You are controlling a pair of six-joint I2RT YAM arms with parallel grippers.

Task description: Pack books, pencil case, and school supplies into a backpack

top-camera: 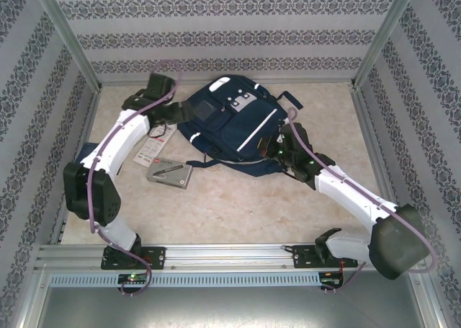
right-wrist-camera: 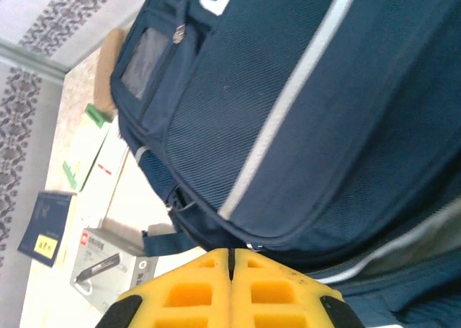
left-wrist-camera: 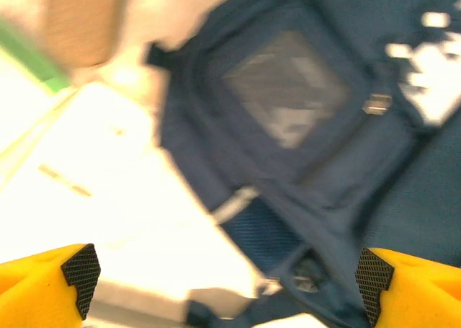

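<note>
Navy backpack [top-camera: 230, 122] flat at the middle back of the counter [top-camera: 238, 205], with a white reflective stripe [right-wrist-camera: 288, 104] slanting across its front. Just left of it, white and green-edged flat supplies [right-wrist-camera: 94, 155]. Nearer the front, beside a trailing strap, a grey box with a red label [top-camera: 170, 173]. Further left, a navy book with a yellow label [right-wrist-camera: 46, 229]. Left pincer [left-wrist-camera: 227, 281] spread wide and holding nothing, hovering over the backpack's left edge near its grey window patch [left-wrist-camera: 284, 94], in a blurred view. Right pincer [right-wrist-camera: 232, 270] shut tight at the backpack's lower right edge, yellow fingers [right-wrist-camera: 187, 292] pressed together.
</note>
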